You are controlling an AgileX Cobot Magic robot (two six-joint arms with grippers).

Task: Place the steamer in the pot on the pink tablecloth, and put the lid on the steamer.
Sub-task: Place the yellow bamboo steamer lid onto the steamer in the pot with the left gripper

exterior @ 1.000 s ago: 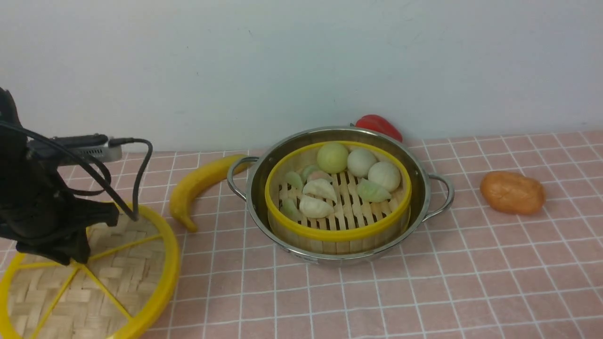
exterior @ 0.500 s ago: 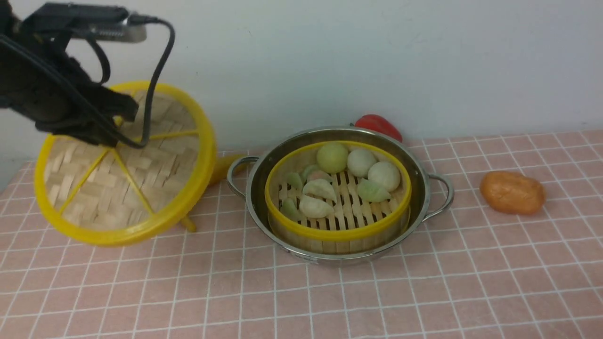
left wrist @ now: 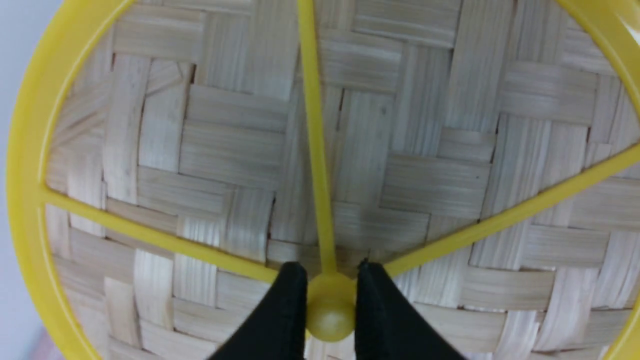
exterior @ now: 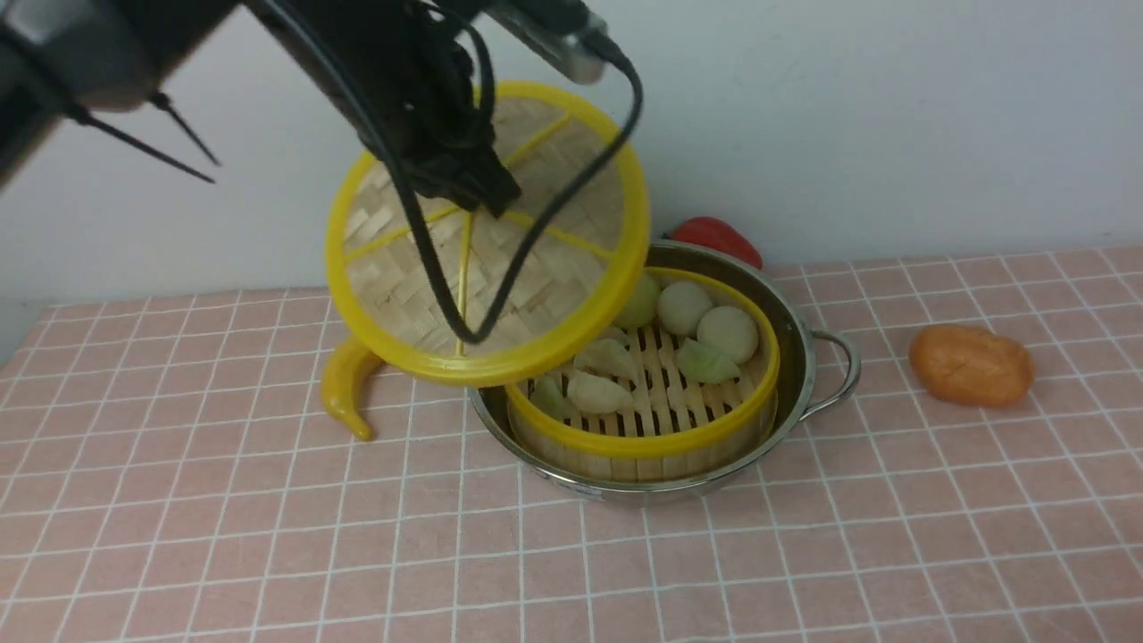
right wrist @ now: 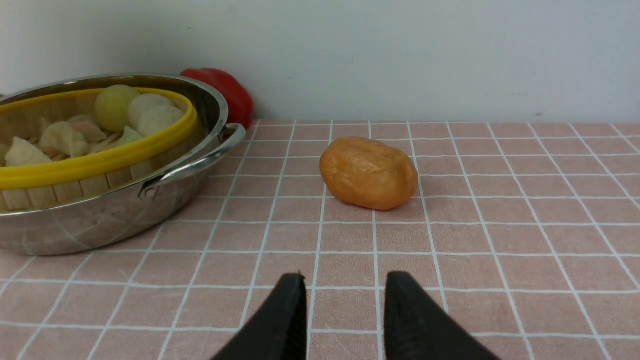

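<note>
Left wrist view: the left fingers (left wrist: 280, 320) clamp the yellow hub of the lid (left wrist: 440, 130), which hangs tilted above the left side of the steamer (exterior: 643, 443). The steamer sits in the pot (exterior: 806, 357) on the pink tablecloth (exterior: 804, 554). The right fingers (right wrist: 286, 320) stand parted, empty.

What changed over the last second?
The left gripper, shut on the hub of the flat woven-bamboo lid with yellow rim, lifted it off the pink gridded tablecloth and swung it rightward, tilted, toward the yellow-rimmed bamboo steamer in the shiny steel pot. Steamer, pot, yellow banana and orange lump stayed put.
</note>
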